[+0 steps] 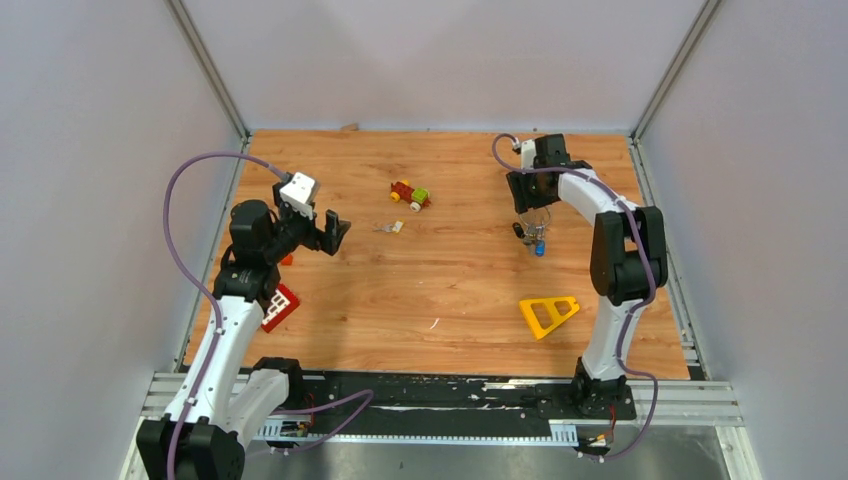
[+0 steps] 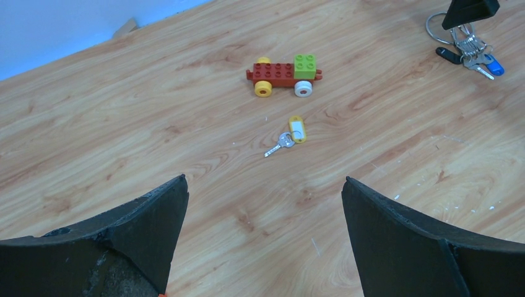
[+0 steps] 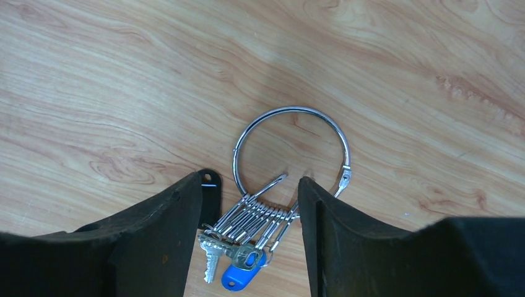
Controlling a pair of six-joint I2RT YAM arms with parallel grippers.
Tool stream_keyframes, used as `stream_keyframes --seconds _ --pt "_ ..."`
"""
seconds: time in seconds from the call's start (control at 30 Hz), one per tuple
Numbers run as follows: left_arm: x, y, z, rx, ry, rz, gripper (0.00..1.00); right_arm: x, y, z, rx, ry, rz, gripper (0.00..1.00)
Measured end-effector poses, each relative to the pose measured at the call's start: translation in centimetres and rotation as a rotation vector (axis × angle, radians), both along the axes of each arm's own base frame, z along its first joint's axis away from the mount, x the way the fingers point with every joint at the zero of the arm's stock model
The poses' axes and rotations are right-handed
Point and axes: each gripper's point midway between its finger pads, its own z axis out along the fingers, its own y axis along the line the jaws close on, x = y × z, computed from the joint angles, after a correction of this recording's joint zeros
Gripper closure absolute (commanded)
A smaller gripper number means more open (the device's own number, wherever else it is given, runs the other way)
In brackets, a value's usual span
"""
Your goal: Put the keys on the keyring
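Mid-table: toy car (image 1: 410,195), tagged key (image 2: 290,137); left gripper (image 2: 265,180) apart; right gripper (image 3: 251,179) unclear

Silver keyring (image 3: 291,109), silver keys (image 3: 252,220).

Two arms stand bolted to a black mounting plate (image 1: 440,392). The left arm (image 1: 225,332) and right arm (image 1: 605,340) each pair white tubular links with bulky black joint housings. A purple cable (image 1: 167,230) loops off each arm and runs back to the plate. At its end farthest from the plate, the left arm carries a boxy white wrist camera (image 1: 298,191). The left gripper (image 2: 265,180) and right gripper (image 3: 251,179) have matte black, wedge-shaped fingers (image 2: 139,232) with rough, scuffed edges.
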Motion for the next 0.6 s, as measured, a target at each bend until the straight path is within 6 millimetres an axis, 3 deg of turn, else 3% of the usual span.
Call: stream_keyframes --seconds 0.33,0.6 --pt "-0.1 -0.2 -0.1 -0.003 0.004 -0.013 0.00 0.1 -1.6 -2.0 0.014 0.073 -0.045 0.56" --pt "-0.1 -0.3 -0.1 -0.003 0.004 -0.016 0.00 -0.5 -1.7 -3.4 0.029 0.126 -0.054 0.63"
